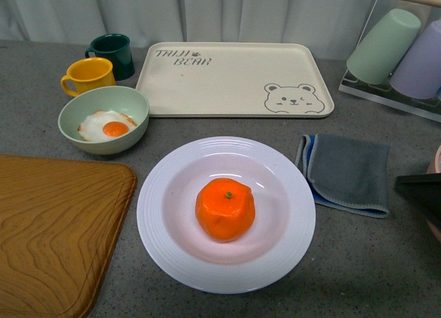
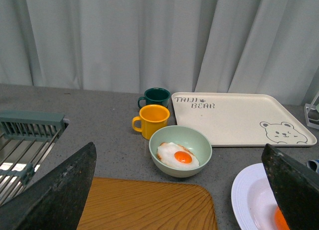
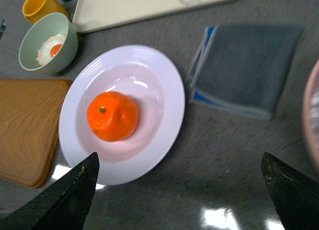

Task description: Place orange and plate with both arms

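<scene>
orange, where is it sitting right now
In the front view the orange sits in the well of the white plate, centre front, between the wooden board on the left and the grey cloth on the right.

Front view: close above round white ridged plate, facing pale grey curtain. Left wrist: low, level, left of plate. Right wrist: overhead. All share plate.

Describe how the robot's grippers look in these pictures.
The left gripper and the right gripper each show two matte, near-black jaws, wedge-shaped, tapering to blunt tips, with faint pale speckling. No cables, markings or labels are visible.
</scene>
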Action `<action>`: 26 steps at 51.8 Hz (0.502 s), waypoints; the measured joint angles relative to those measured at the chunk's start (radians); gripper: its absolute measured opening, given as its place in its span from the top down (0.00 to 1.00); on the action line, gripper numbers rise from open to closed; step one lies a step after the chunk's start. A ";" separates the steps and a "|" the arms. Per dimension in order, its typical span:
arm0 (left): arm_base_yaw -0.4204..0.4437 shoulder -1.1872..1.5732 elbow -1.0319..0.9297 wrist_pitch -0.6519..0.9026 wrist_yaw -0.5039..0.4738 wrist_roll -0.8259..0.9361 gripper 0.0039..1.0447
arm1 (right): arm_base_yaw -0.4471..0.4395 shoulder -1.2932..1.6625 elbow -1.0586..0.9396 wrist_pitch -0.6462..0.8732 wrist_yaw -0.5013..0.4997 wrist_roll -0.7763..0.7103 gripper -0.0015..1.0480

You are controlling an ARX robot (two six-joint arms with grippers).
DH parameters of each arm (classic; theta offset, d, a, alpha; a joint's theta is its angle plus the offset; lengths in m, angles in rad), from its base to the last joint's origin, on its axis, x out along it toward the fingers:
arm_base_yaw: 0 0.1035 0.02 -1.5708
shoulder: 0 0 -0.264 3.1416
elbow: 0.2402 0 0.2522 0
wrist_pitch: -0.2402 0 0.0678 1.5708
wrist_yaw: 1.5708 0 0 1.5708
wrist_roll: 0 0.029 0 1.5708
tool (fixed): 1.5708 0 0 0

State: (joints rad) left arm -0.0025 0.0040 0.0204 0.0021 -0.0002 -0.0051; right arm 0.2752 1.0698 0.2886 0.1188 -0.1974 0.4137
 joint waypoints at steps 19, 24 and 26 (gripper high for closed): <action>0.000 0.000 0.000 0.000 0.000 0.000 0.06 | -0.072 0.457 0.113 0.168 -0.233 0.204 0.09; 0.000 0.000 0.000 0.000 0.000 0.000 0.06 | -0.074 0.535 0.146 0.176 -0.247 0.203 0.09; 0.000 0.000 0.000 0.000 0.000 0.000 0.06 | -0.074 0.559 0.159 0.176 -0.248 0.202 0.09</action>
State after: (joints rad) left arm -0.0025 0.0040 0.0204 0.0021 -0.0002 -0.0048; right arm 0.2008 1.6287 0.4473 0.2947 -0.4450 0.6155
